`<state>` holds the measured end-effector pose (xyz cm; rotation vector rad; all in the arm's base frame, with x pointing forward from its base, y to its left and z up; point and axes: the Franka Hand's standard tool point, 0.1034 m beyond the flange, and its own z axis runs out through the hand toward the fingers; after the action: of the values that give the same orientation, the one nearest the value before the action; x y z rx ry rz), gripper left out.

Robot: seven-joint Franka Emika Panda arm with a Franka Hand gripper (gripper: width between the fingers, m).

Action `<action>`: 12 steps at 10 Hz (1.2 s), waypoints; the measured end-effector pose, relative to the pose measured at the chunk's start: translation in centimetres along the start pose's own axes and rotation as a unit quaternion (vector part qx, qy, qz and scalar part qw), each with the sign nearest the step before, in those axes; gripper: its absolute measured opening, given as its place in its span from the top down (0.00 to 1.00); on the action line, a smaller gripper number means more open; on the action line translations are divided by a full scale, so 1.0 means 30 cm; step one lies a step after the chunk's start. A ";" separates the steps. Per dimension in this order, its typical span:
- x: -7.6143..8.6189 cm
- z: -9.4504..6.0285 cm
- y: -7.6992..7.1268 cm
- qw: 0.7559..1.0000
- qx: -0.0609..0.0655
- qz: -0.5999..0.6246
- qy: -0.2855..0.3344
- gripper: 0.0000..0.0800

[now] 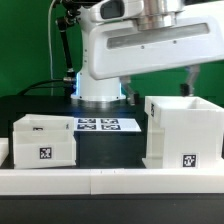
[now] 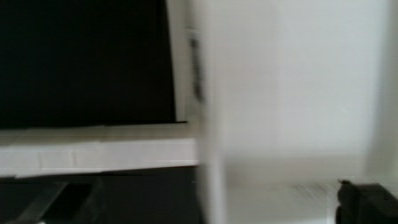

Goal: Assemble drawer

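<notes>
A black table [image 1: 15,108] is seen before a green backdrop [image 1: 30,40], with the white arm [image 1: 140,50] raised over its far side and a white rail [image 1: 110,180] laid along its near edge. Of the drawer, the shell [image 1: 185,130] is stood upright just behind the rail at the exterior view's right, the tray [image 1: 45,140] is set well apart at the left, and the marker board [image 1: 105,125] is laid between them, farther back. The gripper [image 1: 190,80] is hung just above the shell's far edge; it is open wide, and the right half of the wrist view is filled by a blurred white face.
</notes>
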<state>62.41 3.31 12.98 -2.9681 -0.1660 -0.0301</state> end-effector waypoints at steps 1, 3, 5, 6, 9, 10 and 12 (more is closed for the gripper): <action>-0.045 -0.019 0.081 0.999 -0.006 -0.034 0.003 0.19; -0.095 -0.024 0.156 0.999 -0.016 -0.050 0.014 0.19; -0.152 0.003 0.226 0.999 -0.019 -0.044 0.008 0.19; -0.149 0.003 0.225 0.999 -0.019 -0.043 0.008 0.19; -0.150 0.006 0.224 0.999 -0.019 -0.043 0.008 0.19; -0.155 0.009 0.229 0.998 -0.021 -0.051 0.007 0.19; -0.204 0.044 0.269 0.996 -0.042 -0.078 0.012 0.19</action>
<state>57.24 -5.05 10.14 -3.0298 -0.4042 -0.0935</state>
